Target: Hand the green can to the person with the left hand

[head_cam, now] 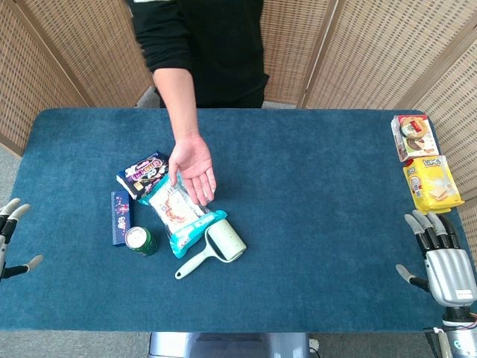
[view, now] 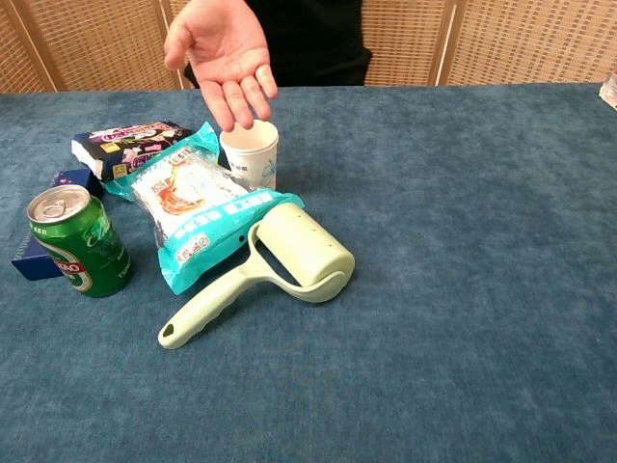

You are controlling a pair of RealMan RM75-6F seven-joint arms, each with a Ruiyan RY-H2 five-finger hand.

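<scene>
The green can (head_cam: 141, 240) (view: 79, 240) stands upright on the blue table, left of centre, beside a dark blue box (head_cam: 120, 217). The person's open palm (head_cam: 192, 168) (view: 220, 58) hovers over the snack packs, palm up. My left hand (head_cam: 10, 237) is at the table's left edge, fingers spread, holding nothing, well left of the can. My right hand (head_cam: 440, 257) rests open at the right edge. Neither hand shows in the chest view.
A light green lint roller (head_cam: 215, 247) (view: 269, 263) lies right of the can, next to a teal snack bag (head_cam: 179, 215) (view: 197, 213), a purple pack (head_cam: 142, 174) and a white paper cup (view: 251, 154). Yellow (head_cam: 432, 183) and red (head_cam: 414, 136) snack packs sit far right.
</scene>
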